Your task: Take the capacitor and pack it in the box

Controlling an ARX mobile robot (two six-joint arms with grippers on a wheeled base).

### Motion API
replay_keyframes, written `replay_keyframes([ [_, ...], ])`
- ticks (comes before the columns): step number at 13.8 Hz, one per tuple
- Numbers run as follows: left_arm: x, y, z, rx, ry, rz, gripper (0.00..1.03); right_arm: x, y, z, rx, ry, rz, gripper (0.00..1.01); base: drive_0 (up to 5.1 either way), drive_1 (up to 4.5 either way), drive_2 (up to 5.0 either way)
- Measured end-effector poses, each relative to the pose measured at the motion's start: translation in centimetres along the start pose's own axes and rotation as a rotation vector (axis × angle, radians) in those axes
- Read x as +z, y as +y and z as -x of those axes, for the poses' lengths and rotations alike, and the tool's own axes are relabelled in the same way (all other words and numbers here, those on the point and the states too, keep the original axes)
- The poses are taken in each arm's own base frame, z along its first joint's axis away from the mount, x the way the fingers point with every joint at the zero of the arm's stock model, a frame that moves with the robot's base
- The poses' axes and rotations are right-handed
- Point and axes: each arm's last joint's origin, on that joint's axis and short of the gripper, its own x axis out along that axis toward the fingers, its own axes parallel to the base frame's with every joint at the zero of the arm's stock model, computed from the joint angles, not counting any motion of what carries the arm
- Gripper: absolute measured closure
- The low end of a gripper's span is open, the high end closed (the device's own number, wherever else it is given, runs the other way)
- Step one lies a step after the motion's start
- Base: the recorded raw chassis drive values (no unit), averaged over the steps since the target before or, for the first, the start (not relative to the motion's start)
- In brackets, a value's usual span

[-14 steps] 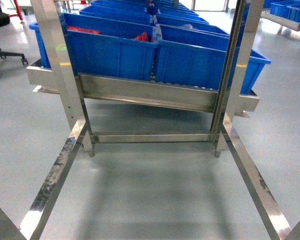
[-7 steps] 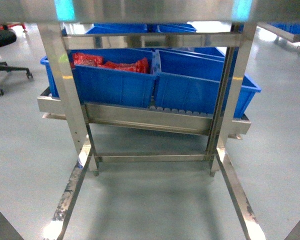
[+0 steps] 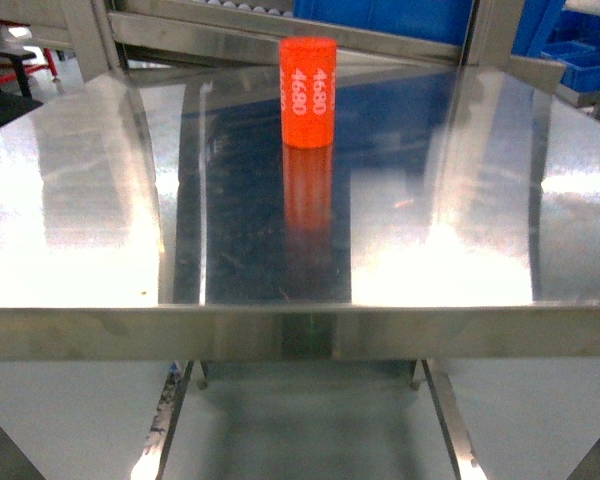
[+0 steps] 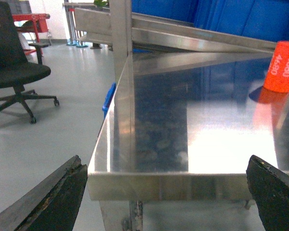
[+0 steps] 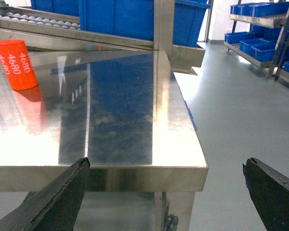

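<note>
Capacitor (image 3: 309,91) upright on steel table (image 3: 480,230) — both jaws spread, empty; fingertips cropped.

The left pincer (image 4: 168,192) stands spread wide, its two dark, scuffed fingers (image 4: 53,202) at the bottom corners of the left wrist view, gripping nothing. The right pincer (image 5: 166,192) is likewise spread wide and bare. Only a bit of each arm shows in the head view.
</note>
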Motion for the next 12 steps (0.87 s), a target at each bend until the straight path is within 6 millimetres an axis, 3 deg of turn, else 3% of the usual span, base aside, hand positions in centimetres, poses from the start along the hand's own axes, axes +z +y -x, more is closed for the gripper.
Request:
replay_keyframes([
  [12,0.0,0.0,0.0,-0.002,0.0,0.0,0.05,0.0,0.0,0.0,0.0,0.0,0.0,0.03,0.0,0.0,0.0],
])
